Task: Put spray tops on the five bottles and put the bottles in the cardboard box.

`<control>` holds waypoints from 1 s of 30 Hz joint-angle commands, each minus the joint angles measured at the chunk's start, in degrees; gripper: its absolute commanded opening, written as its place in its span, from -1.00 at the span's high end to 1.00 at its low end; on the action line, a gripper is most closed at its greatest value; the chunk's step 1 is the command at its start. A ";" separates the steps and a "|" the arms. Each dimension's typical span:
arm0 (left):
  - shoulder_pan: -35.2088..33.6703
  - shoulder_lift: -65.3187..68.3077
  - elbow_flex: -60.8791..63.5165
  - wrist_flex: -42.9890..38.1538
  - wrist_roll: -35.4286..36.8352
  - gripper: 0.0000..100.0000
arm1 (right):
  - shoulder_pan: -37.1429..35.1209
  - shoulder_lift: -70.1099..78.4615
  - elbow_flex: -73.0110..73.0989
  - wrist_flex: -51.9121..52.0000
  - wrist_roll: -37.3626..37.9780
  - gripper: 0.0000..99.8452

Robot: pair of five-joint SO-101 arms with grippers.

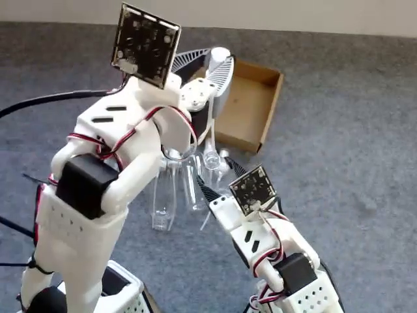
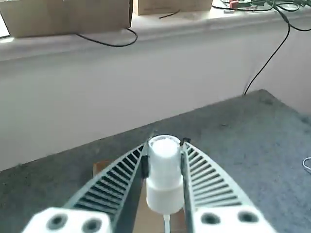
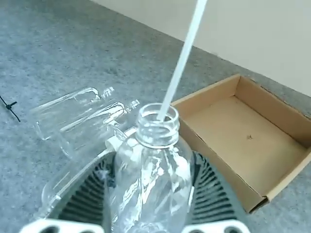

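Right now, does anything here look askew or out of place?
Nothing looks spilled or broken. Spare bottles lie on their sides, and the spray top's tube enters the held bottle at a slant.

Grey carpet (image 1: 352, 130) meeting a plain white wall (image 2: 146, 87), in soft, even light.

The short-pile grey carpet runs to its far edge, where the smooth white wall rises straight from it with no skirting visible. Higher up the wall a pale ledge (image 2: 194, 22) juts out, brighter than the wall beneath it. Brown cardboard boxes (image 2: 68, 17) stand on the ledge. A thin black cable (image 2: 104, 41) loops over the ledge's front edge just below the boxes, and a second black cable (image 2: 272, 53) hangs from the ledge down the wall to the carpet's far edge. A small black cable tie (image 3: 7, 106) lies on the carpet.
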 commanded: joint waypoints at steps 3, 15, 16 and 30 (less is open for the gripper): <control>-0.92 -0.22 3.91 -1.41 0.00 0.85 | -0.22 -0.75 -0.66 -1.63 -0.62 0.99; -0.84 -18.42 30.37 -1.67 0.09 0.85 | 1.10 -0.75 -0.75 -1.89 -1.85 0.99; -0.84 -20.88 33.71 -1.76 0.09 0.85 | 1.45 -0.75 -0.84 -1.89 -3.16 0.99; 0.84 -29.41 47.87 -7.74 0.09 0.59 | 1.45 -0.75 -0.57 -1.71 -4.22 0.99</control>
